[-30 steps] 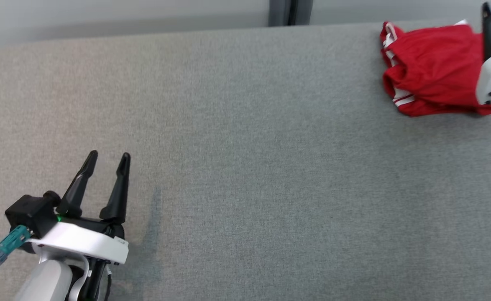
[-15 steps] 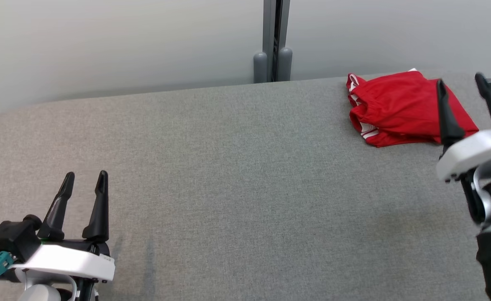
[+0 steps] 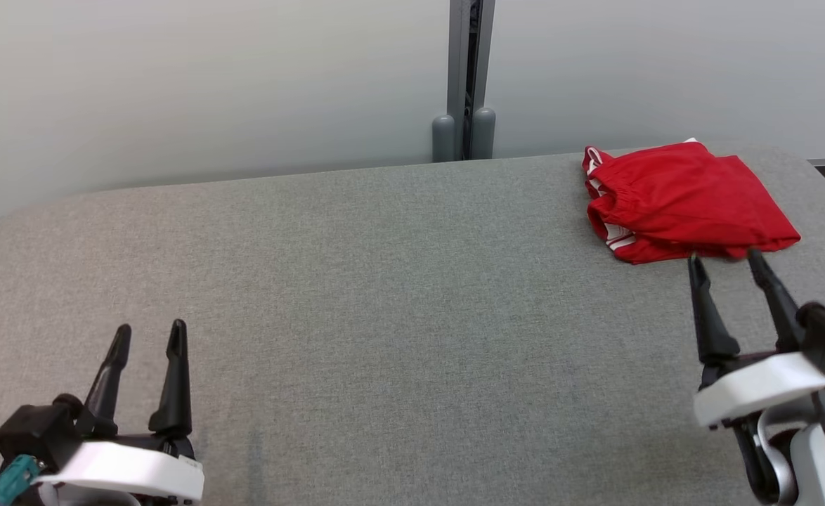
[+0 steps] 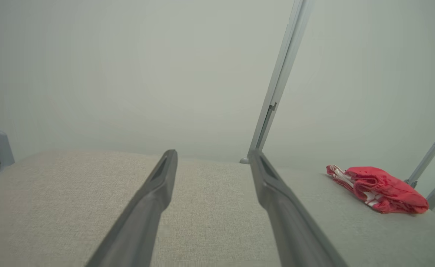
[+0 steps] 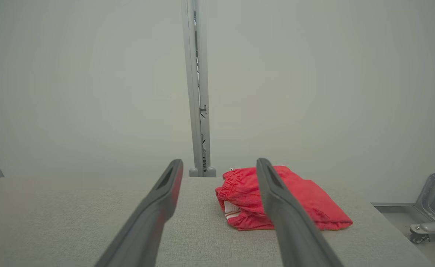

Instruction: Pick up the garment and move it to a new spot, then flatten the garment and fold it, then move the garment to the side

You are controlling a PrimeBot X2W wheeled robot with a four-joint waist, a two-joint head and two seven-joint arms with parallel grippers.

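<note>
Wall panelling (image 3: pixel 209 84), pale and plain, closes off the far side of the work area. In front of it stands the table (image 3: pixel 398 281), a broad surface covered in grey woven fabric with rounded far corners. A grey post (image 3: pixel 470 70) rises behind the table's far edge at 12 o'clock from the table centre, with two short rounded stubs at its foot.

The garment (image 3: pixel 679 200), red with white stripe trim, lies folded into a compact bundle at 2 o'clock from the table centre, close to the far edge. Its gathered waistband faces 9 o'clock. It rests flat on the fabric, and nothing grips it.

The right gripper (image 3: pixel 726 257) sits at 4 o'clock from the table centre. Its two dark fingers are spread apart and empty, and their tips reach just short of the garment's near edge at 6 o'clock from the bundle. The left gripper (image 3: pixel 151 325) sits at 8 o'clock from the table centre, well apart from the garment. Its fingers are likewise spread and empty, pointing toward 12 o'clock.
</note>
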